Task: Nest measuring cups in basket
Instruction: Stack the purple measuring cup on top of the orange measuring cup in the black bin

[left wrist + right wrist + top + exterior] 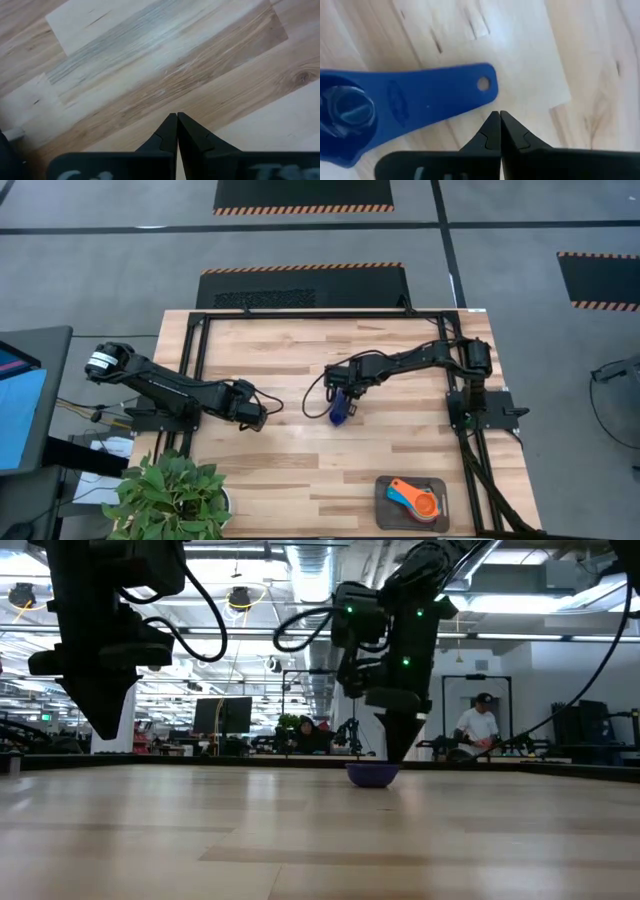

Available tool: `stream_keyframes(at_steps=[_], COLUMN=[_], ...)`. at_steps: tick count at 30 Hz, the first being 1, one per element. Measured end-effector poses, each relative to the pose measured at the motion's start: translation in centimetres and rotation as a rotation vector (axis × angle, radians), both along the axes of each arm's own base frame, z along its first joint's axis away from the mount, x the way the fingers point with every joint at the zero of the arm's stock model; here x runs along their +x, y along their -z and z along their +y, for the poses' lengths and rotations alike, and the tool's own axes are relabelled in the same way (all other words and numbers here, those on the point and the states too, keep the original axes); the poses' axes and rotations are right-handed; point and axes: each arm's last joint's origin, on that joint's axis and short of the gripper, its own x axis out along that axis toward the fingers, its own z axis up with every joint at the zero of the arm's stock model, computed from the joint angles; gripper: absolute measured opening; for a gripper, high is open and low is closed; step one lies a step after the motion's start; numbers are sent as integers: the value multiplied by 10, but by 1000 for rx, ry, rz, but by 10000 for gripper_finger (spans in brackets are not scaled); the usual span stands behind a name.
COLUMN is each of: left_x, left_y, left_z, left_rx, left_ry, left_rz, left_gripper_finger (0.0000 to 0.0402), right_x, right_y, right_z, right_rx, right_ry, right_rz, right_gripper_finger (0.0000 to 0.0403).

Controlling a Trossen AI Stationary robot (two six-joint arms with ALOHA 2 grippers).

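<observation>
A blue measuring cup (340, 413) stands upright on the wooden table near its middle; in the right wrist view its flat handle (435, 95) ends in a small hole. My right gripper (497, 114) is shut, points steeply down and hovers just beside that free end. At the table's near right corner the dark grey basket (385, 515) holds an orange cup (426, 503) and a blue cup (401, 492). My left gripper (177, 115) is shut over bare wood at the table's left. My right gripper comes from above with shut fingertips (490, 125) right next to the free end of the blue cup's handle (487, 85). I cannot tell whether they touch it. The cup rests on the table.
A potted green plant (170, 495) stands at the table's near left corner. A black frame (195, 370) runs along the table's left, far and right edges. Bare wood lies between the blue cup and the basket. A person (478, 730) sits in the room beyond.
</observation>
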Motion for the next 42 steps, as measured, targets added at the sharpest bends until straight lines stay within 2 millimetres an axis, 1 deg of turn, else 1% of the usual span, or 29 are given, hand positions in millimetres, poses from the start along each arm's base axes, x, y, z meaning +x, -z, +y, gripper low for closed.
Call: stream_keyframes(at_steps=[6, 8, 10, 13, 16, 19, 22, 25, 29, 33, 38, 42], left_x=[0, 0, 0, 0, 0, 0, 0, 0, 0, 1, 1, 1], left_y=[0, 0, 0, 0, 0, 0, 0, 0, 0, 0, 0, 0], left_z=[0, 0, 0, 0, 0, 0, 0, 0, 0, 0, 0, 0], left_rx=[0, 5, 7, 9, 10, 12, 15, 19, 22, 23, 22, 22], left_ry=[0, 0, 0, 10, 23, 25, 25, 52, 86, 93, 93, 93], left_rz=[0, -1, -1, 1, 4, 5, 4, 9, 14, 14, 13, 13], left_gripper_finger=[0, 0, 0, 0, 0, 0, 0, 0, 0, 0, 0, 0], right_x=[2, 7, 15, 25, 31, 29, 28, 28, 28, 28, 22, 20], right_y=[-1, -8, -19, -37, -49, -48, -40, -37, -37, -37, -34, -31], right_z=[7, 10, 16, 31, 52, 75, 94, 105, 108, 104, 98, 98], right_rx=[15, 30, 38, 67, 100, 120, 126, 125, 125, 123, 75, 51], right_ry=[1, -9, -27, -85, -207, -286, -330, -348, -354, -349, -511, -596], right_rz=[-20, -39, -81, -126, -157, -155, -131, -141, -142, -138, -57, -34], right_gripper_finger=[8, 10, 11, 9, 8, 9, 14, 28, 65, 117, 171, 192])
